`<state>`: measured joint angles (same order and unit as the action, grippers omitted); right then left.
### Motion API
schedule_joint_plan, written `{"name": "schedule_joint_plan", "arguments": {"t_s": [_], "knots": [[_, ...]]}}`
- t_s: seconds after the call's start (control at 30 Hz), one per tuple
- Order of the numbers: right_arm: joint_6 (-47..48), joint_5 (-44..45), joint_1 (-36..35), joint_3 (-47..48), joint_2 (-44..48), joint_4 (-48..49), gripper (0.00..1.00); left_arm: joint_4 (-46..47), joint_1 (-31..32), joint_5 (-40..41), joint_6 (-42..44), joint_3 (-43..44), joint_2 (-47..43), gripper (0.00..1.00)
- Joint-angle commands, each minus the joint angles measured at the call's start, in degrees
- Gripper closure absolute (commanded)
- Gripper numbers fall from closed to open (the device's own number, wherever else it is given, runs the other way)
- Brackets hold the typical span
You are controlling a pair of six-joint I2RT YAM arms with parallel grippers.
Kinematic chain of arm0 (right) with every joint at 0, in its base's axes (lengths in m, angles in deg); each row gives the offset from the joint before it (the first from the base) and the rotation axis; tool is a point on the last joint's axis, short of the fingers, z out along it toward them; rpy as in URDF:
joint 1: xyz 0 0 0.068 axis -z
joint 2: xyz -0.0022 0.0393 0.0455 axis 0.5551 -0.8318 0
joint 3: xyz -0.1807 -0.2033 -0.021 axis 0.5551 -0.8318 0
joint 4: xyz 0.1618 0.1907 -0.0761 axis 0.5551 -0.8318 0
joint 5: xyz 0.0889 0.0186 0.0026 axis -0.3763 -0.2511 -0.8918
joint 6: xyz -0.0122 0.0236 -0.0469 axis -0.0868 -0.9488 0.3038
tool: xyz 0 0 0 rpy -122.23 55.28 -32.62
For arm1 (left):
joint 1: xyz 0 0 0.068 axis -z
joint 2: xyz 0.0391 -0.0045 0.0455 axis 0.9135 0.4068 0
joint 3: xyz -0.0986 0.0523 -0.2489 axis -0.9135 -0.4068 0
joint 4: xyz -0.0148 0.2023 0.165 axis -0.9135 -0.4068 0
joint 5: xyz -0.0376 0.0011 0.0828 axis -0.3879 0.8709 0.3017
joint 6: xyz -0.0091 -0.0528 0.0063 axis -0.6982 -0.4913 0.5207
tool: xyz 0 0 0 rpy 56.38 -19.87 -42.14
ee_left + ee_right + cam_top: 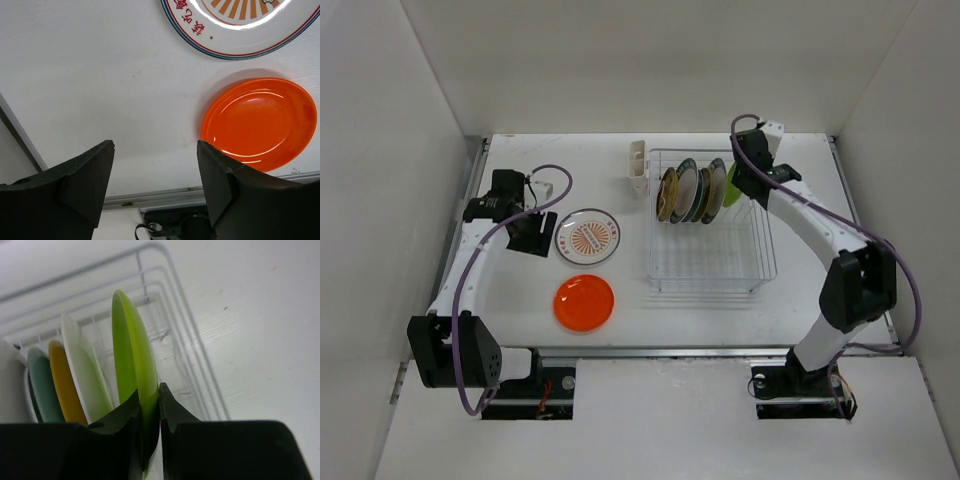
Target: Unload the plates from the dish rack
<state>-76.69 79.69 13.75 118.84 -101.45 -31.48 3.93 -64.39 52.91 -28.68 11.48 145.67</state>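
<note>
- Overhead view: a clear wire dish rack (708, 288) sits on the right half of a white table (720, 322), with a cream utensil cup (638, 165) at its far left corner. Several plates (686, 193) stand on edge in a row at the rack's far end, propped upright by its slots. The right gripper (744, 187) reaches down onto the rightmost one, a lime green plate (730, 186). Being at the end of the row, it is probably the easiest to take. Left of the rack, two plates lie flat on the table and apart from each other. A white plate with an orange centre (587, 237) is farther off and an orange plate (585, 302) is nearer. Both look already unloaded. The left gripper (534, 235) hovers just left of the white one.
- Left wrist view: the left gripper (155, 150) has its jaws apart with nothing between them, above bare table beside the orange plate (260, 122).
- Right wrist view: the right gripper (148, 396) is clamped on the rim of the lime green plate (129, 340), one finger on each face, so the plate can likely lift straight out. Beside it stand a white plate (80, 360), an amber-yellow plate (61, 382) and a teal plate (40, 382).
</note>
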Motion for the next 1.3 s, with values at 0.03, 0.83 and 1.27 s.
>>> {"name": "schedule_joint_plan", "arguments": {"t_s": [0.03,0.83,1.27], "knots": [[-0.04,16.44,-0.59,6.88,9.33,-4.67,1.0,-1.08,-0.02,-0.41,-0.7,1.0,-1.83,0.35],[10.95,-41.8,-38.92,3.72,-2.84,10.87,1.0,4.19,-11.18,11.11,-10.89,-1.37,-6.58,0.17],[10.95,-49.19,-38.92,7.59,-18.43,14.66,0.87,3.66,-12.59,5.75,-9.31,-3.04,-6.58,0.16]]}}
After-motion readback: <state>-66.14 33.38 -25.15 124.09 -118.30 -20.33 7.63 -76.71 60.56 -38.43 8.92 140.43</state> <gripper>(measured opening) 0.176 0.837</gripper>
